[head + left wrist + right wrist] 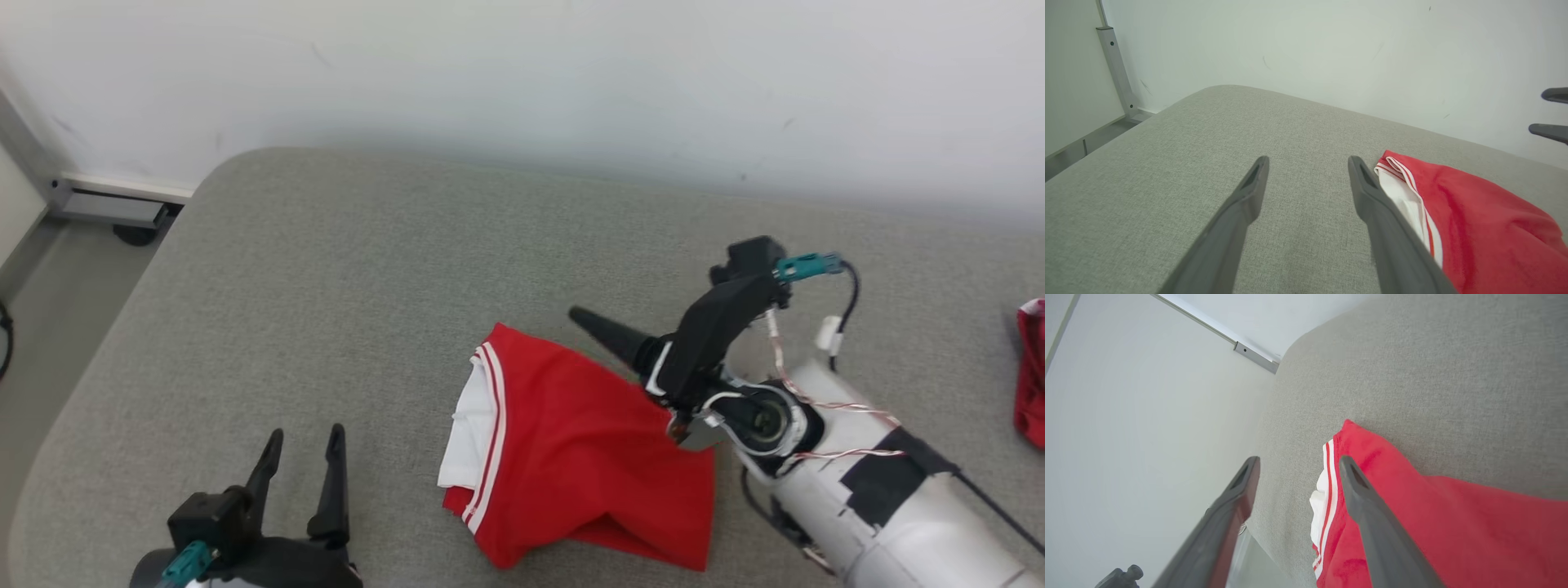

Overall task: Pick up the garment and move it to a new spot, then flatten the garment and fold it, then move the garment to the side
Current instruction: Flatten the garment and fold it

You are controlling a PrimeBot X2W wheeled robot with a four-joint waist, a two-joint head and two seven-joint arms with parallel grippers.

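Observation:
A red garment (571, 441) with white stripes and a white lining lies folded on the grey padded surface (343, 269), near the front middle. My right gripper (584, 320) hovers over the garment's far right corner, fingers pointing left. In the right wrist view, the right gripper (1298, 461) is open with nothing between its fingers, and the garment (1453, 522) lies under its right finger. My left gripper (306, 433) stands open at the lower left, apart from the cloth. In the left wrist view the left gripper (1308, 160) is empty, with the garment (1486, 212) to its right.
Another red cloth (1033, 376) lies at the surface's right edge. A pale wall (522, 73) runs behind the surface. A metal frame foot (106, 204) and the floor (49, 286) are at the far left, past the rounded corner.

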